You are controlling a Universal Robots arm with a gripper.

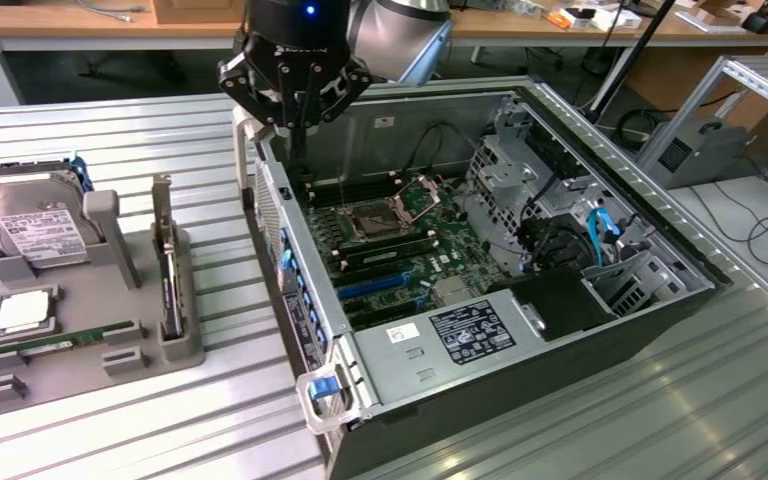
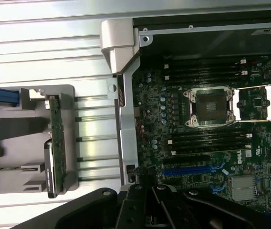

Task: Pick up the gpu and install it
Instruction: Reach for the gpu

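While the black robot gripper hangs with its fingers drawn together and nothing between them, we see it poised over one wall of the open grey metal computer case. Directly beneath the hand lies the dark green motherboard, with its empty square processor socket and blue expansion slot. Well apart from the hand, outside the case and towards the exterior view's left, we find the thin dark gpu card standing on edge in the grey moulded plastic holder, untouched. Farther from the hand in that holder leans the silver hard drive with a white label. Everything rests on the ribbed pale metal table.
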